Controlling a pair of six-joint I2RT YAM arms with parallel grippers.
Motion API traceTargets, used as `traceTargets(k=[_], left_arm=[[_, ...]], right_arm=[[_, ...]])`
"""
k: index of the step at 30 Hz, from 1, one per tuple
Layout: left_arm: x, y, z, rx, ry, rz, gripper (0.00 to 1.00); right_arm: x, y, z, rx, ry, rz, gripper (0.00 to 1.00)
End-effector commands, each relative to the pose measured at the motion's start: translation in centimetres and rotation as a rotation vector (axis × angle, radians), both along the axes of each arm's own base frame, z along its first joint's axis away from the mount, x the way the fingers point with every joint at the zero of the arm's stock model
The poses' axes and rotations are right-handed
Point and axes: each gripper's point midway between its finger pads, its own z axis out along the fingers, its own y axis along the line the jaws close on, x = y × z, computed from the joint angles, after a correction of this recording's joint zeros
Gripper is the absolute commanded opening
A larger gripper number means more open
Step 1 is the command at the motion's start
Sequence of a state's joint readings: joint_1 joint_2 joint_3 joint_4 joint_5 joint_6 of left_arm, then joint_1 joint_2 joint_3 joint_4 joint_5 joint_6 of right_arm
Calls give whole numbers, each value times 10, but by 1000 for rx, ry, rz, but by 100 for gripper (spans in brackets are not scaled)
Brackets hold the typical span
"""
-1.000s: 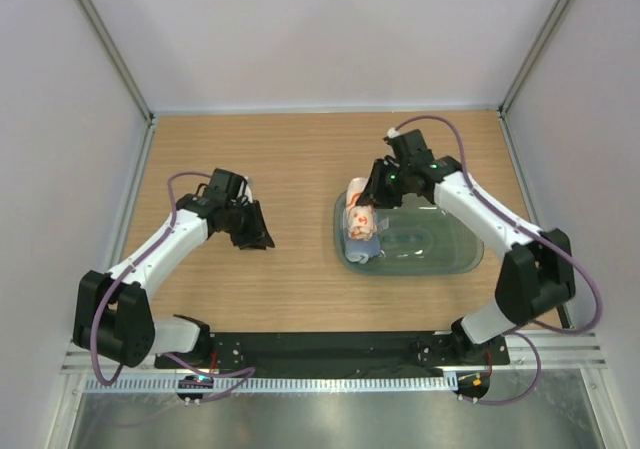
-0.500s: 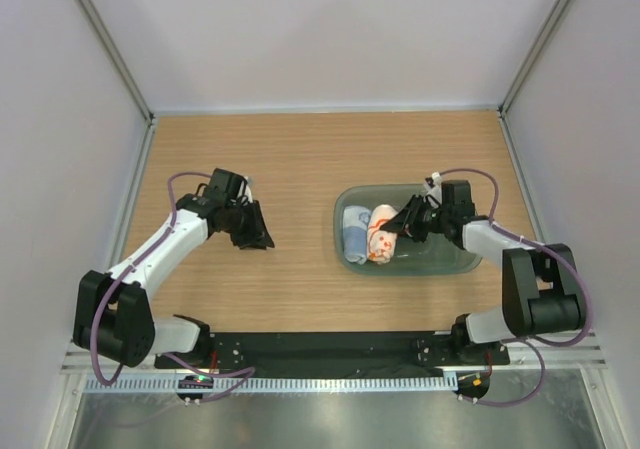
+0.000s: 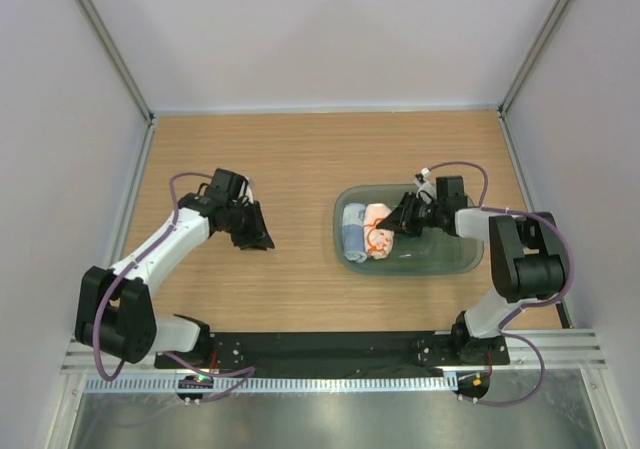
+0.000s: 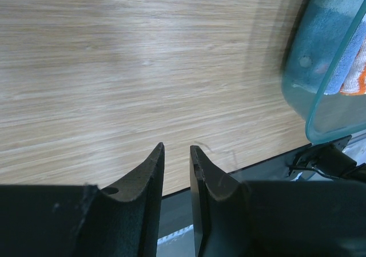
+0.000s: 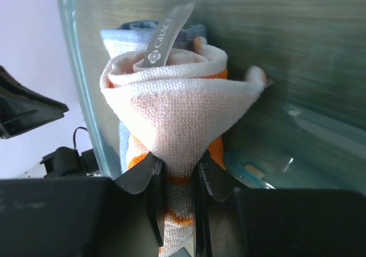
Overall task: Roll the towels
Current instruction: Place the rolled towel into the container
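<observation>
From the overhead camera, a clear teal tray (image 3: 470, 256) sits on the right half of the wooden table (image 3: 300, 159). Both towels lie rolled in the tray's left end, side by side and touching: the blue towel (image 3: 352, 231) against the left wall and the orange-patterned towel (image 3: 377, 231) just to its right. The right gripper (image 3: 402, 219) reaches into the tray from the right and meets the middle of the orange-patterned towel. The left gripper (image 3: 252, 233) rests low over bare wood on the left half of the table, well apart from the tray.

The left wrist camera shows the left gripper (image 4: 176, 165) with its two dark fingers (image 4: 150, 174) standing a narrow gap apart. Nothing is between them, and wood grain and the table's dark front edge lie beyond. The tray (image 4: 311, 119) fills the right edge of this view, with both towels showing through its wall.

In the right wrist camera, the right gripper (image 5: 176, 180) is clenched on the middle of the orange-patterned towel (image 5: 177, 102), its fingers pressing into the cloth from both sides. The roll's spiral end shows beyond the fingers, and a grey printed label (image 5: 163, 39) sticks out of it. The blue towel (image 5: 130, 35) lies behind it, against the tray wall (image 5: 83, 79).
</observation>
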State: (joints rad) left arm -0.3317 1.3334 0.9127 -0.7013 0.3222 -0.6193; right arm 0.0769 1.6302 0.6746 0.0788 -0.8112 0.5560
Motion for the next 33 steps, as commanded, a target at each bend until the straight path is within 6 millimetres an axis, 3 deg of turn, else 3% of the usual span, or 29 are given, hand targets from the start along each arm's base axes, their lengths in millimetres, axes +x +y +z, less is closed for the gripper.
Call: traceTargets(k=[1,7,12,18,21,24,26,28,30,33], left_arm=[[6,-3,8,-17,-19,-13,25],[6,-5,8,-24,-14,-18,25],[7,-6,6,-31,-5,-18,25],[5,-6,6,-32,-7,-16,25],[4,-5,5,-28,-3,-13,25],[4,-4,4,-24,-2,-13,25],[2,-4,5,-21,-5,-16,25],[2,-2,6,-14,-8,-13,25],[0,-1,6,-9,-8,-15,25],[-2,1,7,-3,-10,-17,25]], right_arm=[[11,-18,-17,-157,-12,-12,1],[21,-56,-14,-419,-35,-70,6],[28,-65,8,-492,-99,-114,35],[25,-52,11,-491,-109,-61,60],[20,-39,11,-518,-109,-12,63],[19,-34,22,-580,-126,11,66],[23,-25,41,-605,-172,22,72],[26,-30,53,-667,-171,11,83],[22,-43,51,-756,-127,1,90],[22,-50,59,-808,-112,-7,91]])
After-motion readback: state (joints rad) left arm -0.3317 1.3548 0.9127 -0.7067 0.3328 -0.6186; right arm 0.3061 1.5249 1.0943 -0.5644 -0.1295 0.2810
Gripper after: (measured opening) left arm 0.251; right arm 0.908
